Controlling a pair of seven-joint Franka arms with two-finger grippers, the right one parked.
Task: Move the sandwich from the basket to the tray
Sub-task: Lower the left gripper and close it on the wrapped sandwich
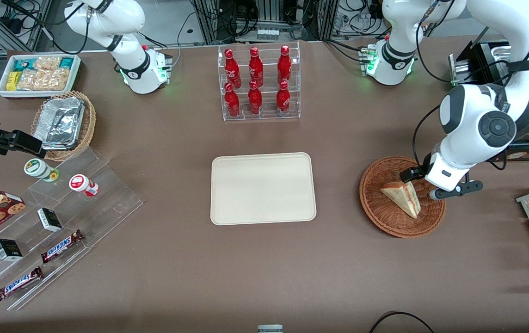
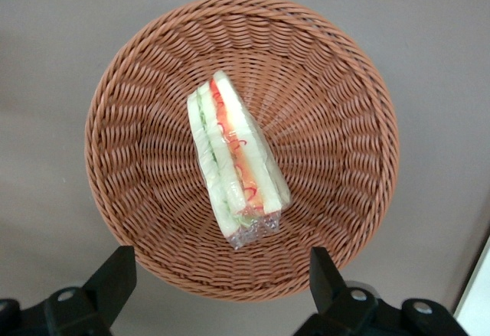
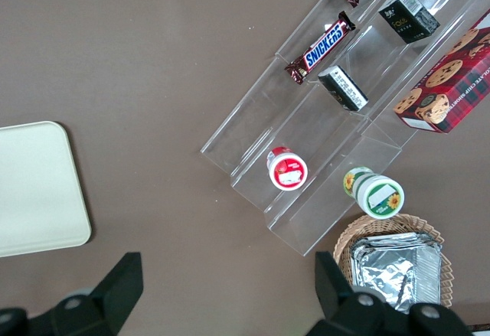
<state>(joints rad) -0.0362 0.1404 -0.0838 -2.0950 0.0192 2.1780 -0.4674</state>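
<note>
While the gripper (image 2: 217, 286) hangs spread and empty above the basket (image 1: 375, 203) at right of the front frame, the sandwich (image 2: 233, 160) lies inside: light, soft, slippery wrap. Pinch gently across its flat bread faces.

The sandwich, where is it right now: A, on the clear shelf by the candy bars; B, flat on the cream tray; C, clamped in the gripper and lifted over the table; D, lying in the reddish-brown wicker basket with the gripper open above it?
D: the sandwich lies in the basket, the gripper hangs open above, touching nothing, and the tray is bare.
</note>
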